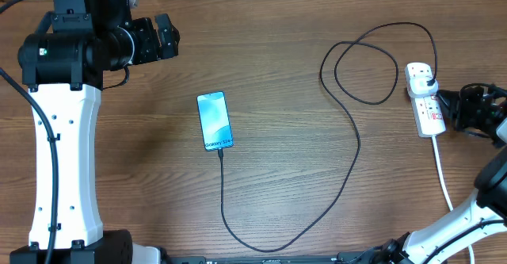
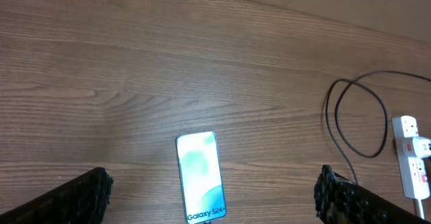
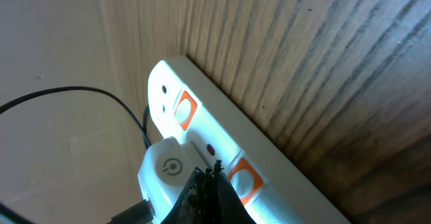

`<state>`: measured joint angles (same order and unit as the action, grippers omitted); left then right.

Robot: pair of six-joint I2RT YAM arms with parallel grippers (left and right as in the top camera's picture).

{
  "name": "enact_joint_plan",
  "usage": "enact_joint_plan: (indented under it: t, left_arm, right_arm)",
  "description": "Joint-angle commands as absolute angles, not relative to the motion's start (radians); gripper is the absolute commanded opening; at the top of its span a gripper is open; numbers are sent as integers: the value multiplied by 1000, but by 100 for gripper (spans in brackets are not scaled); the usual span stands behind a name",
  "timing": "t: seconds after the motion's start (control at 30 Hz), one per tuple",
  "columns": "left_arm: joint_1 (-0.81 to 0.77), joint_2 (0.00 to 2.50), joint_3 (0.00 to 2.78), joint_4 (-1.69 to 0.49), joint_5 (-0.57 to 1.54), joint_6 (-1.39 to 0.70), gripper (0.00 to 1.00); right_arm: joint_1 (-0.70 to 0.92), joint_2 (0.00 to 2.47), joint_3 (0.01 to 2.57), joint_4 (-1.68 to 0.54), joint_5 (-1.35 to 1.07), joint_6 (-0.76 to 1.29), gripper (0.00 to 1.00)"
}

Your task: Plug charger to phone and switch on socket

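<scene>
One right tool [image 3: 209,180] — closed, at socket [image 3: 217,126]

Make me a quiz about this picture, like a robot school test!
1. Fill the gap: the jaws of the left gripper stand ____.
2. True or false: the charger cable runs up to the end of the phone where the small text is.
3. Pick one: which gripper is right at the socket?
A. left gripper
B. right gripper
C. neither

Key: 1. open. 2. true. 3. B, and its jaws are shut, beside an orange switch.
</scene>
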<state>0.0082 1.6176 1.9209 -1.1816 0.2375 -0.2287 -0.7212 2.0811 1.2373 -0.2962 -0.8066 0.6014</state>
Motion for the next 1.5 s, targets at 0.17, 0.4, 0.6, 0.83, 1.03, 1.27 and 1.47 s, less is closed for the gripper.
enact_joint_plan:
  t: [0.17, 0.4, 0.6, 0.83, 1.03, 1.27, 1.47]
  left_arm:
    - [6, 1623, 1932, -1178, 228, -213, 100]
    - [6, 1623, 1932, -1178, 228, -213, 100]
    - [6, 1623, 1932, -1179, 228, -213, 99]
    - [6, 1623, 1932, -1179, 228, -213, 100]
    - [6, 1623, 1932, -1179, 228, -213, 99]
    - [6, 1623, 1932, -1178, 228, -213, 100]
    - [6, 1623, 1932, -1178, 228, -213, 100]
  right_arm:
    - [-693, 2090, 1239, -293, -786, 630, 4]
    - [-693, 2090, 1208, -292, -778, 633, 4]
    - [-693, 2090, 1198, -292, -778, 633, 4]
    - [-693, 2090, 1197, -309, -778, 633, 4]
    - [-693, 2091, 1190, -323, -775, 633, 4]
    - [-693, 2091, 1145, -295, -748, 632, 4]
    - [-692, 2091, 1114, -270, -736, 632, 4]
